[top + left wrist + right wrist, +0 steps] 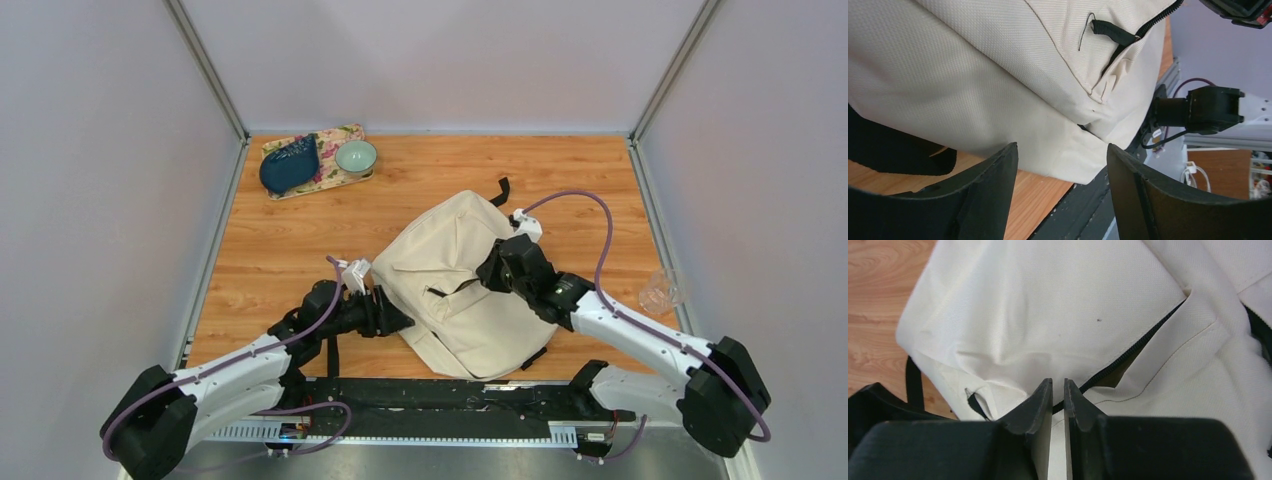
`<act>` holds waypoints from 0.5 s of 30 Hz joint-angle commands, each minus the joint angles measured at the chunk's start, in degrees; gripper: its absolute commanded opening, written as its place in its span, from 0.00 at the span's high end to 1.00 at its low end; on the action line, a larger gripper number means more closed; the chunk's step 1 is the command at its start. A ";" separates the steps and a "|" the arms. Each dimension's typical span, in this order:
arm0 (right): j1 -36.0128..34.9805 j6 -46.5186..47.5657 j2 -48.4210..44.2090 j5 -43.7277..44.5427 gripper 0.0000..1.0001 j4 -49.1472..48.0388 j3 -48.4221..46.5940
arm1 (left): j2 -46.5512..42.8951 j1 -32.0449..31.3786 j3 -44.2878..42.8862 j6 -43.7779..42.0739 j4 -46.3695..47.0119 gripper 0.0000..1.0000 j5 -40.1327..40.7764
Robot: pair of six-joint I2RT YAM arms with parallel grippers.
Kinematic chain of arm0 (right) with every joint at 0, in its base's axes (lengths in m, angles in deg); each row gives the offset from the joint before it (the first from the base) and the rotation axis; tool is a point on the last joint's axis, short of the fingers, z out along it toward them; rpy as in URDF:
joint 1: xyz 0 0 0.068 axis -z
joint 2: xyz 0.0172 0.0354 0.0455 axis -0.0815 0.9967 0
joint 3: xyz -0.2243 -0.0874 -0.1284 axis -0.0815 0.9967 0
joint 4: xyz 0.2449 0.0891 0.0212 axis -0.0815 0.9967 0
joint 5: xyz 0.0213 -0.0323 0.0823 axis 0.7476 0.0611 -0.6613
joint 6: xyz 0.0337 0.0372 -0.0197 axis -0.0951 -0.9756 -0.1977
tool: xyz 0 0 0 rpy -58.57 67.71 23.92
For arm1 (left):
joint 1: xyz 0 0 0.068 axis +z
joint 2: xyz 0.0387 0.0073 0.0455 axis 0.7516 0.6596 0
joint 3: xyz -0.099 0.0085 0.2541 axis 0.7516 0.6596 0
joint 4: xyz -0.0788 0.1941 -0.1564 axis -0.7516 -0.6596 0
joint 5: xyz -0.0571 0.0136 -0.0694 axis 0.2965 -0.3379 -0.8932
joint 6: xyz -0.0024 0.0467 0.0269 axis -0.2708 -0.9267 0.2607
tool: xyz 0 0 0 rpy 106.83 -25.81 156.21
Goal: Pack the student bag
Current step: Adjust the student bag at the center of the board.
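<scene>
The student bag (455, 285), a cream backpack with black straps, lies flat in the middle of the wooden table. My left gripper (397, 318) is at its near left edge. In the left wrist view it (1062, 150) is open, with the bag's bottom corner (1068, 155) just beyond the tips. My right gripper (492, 270) rests on the front pocket. In the right wrist view it (1058, 384) is shut, tips on the partly open black zipper (1128, 347). I cannot tell if it pinches anything. A black zipper tab (1108, 29) hangs free.
A floral tray (335, 178) at the back left holds a dark blue pouch (290, 165) and a pale green bowl (356, 156). A clear plastic cup (660, 292) stands at the right edge. A black rail (430, 392) runs along the near edge.
</scene>
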 commanded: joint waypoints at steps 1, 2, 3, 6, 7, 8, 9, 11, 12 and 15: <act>0.35 2.07 -7.46 -0.79 0.82 0.53 -2.43 | 0.77 0.09 3.27 6.78 14.49 0.26 -3.37; 0.27 2.16 -9.56 -1.41 0.81 -0.08 -2.26 | 1.21 0.00 3.36 7.04 14.95 0.26 -3.37; 0.35 2.25 -10.27 -2.19 0.81 -0.52 -2.08 | 1.74 0.09 3.36 7.31 15.39 0.25 -3.45; 0.35 2.16 -11.07 -7.20 0.80 -1.67 -1.90 | 4.11 0.00 3.45 8.44 18.02 0.25 -4.16; 0.09 2.07 -10.72 -9.74 0.80 -1.85 -1.90 | 5.42 0.00 3.71 8.97 20.29 0.24 -4.51; 0.09 1.81 -9.76 -10.81 0.80 -2.46 -1.90 | 6.13 0.00 3.72 9.33 21.27 0.24 -5.29; -0.17 1.72 -9.23 -11.69 0.80 -2.90 -1.81 | 6.75 0.09 3.72 10.11 22.15 0.24 -5.48; -0.43 1.81 -7.22 -12.57 0.81 -3.43 -1.73 | 8.42 0.00 3.54 10.56 24.09 0.24 -6.09; -0.52 2.24 -6.51 -12.57 0.81 -3.52 -1.73 | 8.86 0.00 3.37 10.82 24.53 0.24 -6.27; -0.52 3.21 -3.43 -15.91 0.81 -3.25 -2.43 | 10.09 0.00 2.93 11.00 25.15 0.24 -6.62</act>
